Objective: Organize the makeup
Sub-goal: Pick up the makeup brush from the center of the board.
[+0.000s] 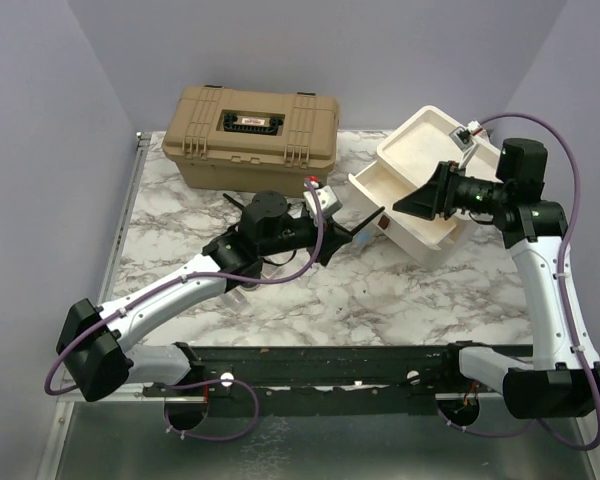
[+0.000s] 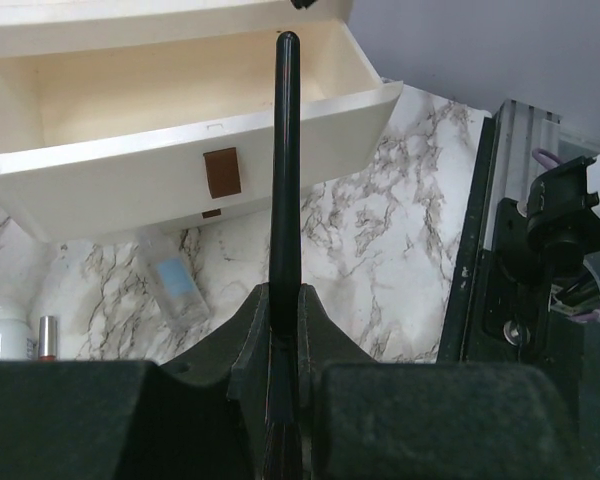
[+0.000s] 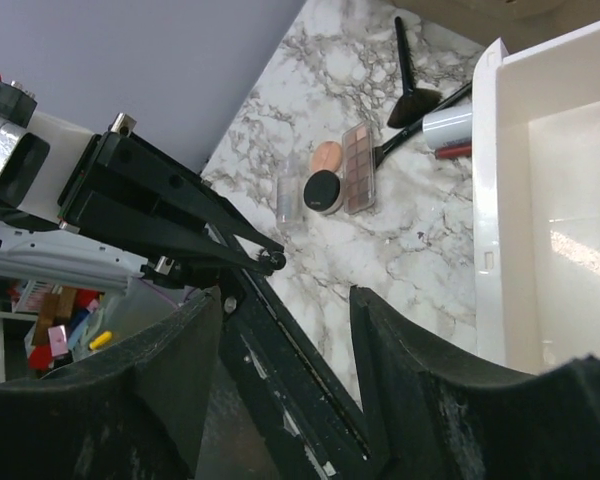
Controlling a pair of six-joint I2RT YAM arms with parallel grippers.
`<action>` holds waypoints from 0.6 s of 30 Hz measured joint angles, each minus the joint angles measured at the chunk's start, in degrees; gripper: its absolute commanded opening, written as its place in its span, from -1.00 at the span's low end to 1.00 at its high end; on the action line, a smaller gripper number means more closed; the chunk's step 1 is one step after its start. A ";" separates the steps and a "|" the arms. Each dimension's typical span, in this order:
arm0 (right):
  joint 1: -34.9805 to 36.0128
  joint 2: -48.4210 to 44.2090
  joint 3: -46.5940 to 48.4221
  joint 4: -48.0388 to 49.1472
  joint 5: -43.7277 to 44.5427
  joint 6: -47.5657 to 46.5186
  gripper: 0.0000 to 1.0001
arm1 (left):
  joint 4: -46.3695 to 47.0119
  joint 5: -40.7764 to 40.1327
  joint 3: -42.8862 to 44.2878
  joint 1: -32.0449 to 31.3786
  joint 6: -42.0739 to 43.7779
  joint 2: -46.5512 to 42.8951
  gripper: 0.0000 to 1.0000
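Note:
My left gripper (image 2: 283, 295) (image 1: 332, 240) is shut on a thin black brush (image 2: 285, 150) (image 1: 366, 221). Its handle points at the open drawer (image 2: 130, 170) of the white box (image 1: 430, 150). My right gripper (image 3: 285, 300) (image 1: 405, 205) hovers at the drawer's right side, jaws open with nothing between them. More makeup lies on the marble: a clear tube with a light-blue piece (image 2: 175, 285) (image 3: 288, 200), an eyeshadow palette (image 3: 360, 168), a black compact (image 3: 323, 190), a peach sponge (image 3: 327, 155), black brushes (image 3: 410, 90), a white bottle (image 3: 448, 125) and a red lipstick (image 2: 47, 337).
A big tan latched case (image 1: 250, 135) stands at the back left of the marble table (image 1: 420, 290). The white box sits tilted at the back right, with its drawer (image 3: 485, 200) pulled out toward the middle. A black rail (image 1: 330, 365) runs along the near edge.

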 measured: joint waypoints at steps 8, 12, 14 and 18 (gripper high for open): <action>1.86 0.09 -1.92 -0.24 -1.75 0.50 0.00 | 0.00 0.17 0.52 -0.52 0.28 1.09 -0.94; 2.51 0.61 -2.08 -0.20 -1.81 1.03 -0.01 | 0.00 0.22 0.52 -0.79 0.37 1.20 -0.94; 2.86 0.96 -2.23 -0.04 -1.84 1.20 -0.02 | 0.00 0.26 0.52 -0.90 0.39 1.20 -0.94; 4.07 1.66 -2.80 0.57 -1.86 1.99 -0.08 | 0.00 0.39 0.52 -1.07 0.37 1.20 -0.93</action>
